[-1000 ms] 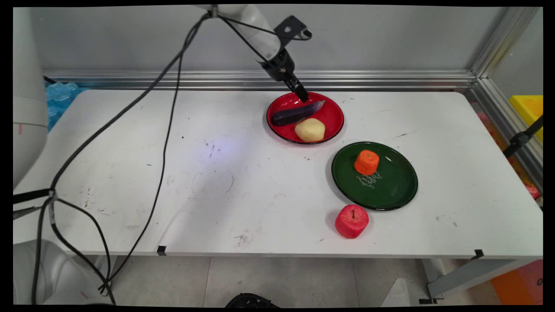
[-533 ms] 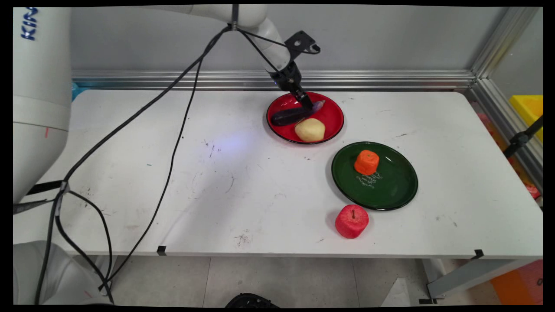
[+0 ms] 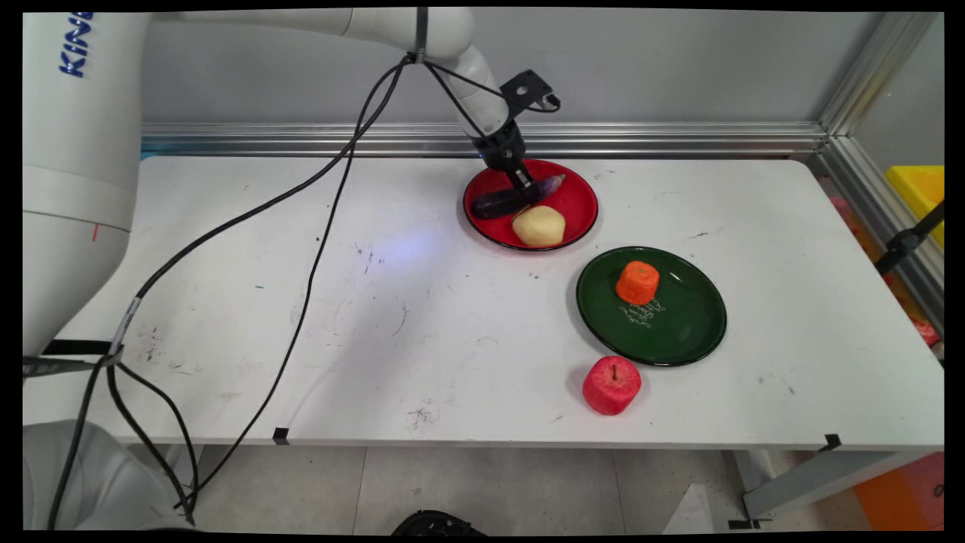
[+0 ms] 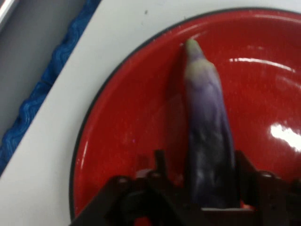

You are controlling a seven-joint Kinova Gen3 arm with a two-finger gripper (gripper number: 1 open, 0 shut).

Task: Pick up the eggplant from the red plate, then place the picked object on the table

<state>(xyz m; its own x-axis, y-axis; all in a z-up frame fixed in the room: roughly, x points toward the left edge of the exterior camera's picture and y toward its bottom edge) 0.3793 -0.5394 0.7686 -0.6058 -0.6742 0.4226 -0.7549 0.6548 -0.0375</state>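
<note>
Tool (image 3: 528,191) astride eggplant (image 4: 209,136) on red plate (image 3: 577,219), white table (image 3: 422,339) w/ scuffs

- A purple eggplant (image 4: 209,141) lies on a red plate (image 4: 117,127), its pale greenish tip toward the picture's top
- The gripper (image 4: 197,179) straddles the eggplant's thick end, one black finger (image 4: 160,162) on each side, spread apart
- The plate rests on a white table (image 4: 80,80)
- Something blue (image 4: 42,94) shows beyond the table's edge

Purple eggplant (image 3: 516,197) and pale yellow potato (image 3: 539,225) on red plate (image 3: 579,204); orange carrot piece (image 3: 638,282) on dark green plate (image 3: 682,326); red apple (image 3: 611,385).
</note>
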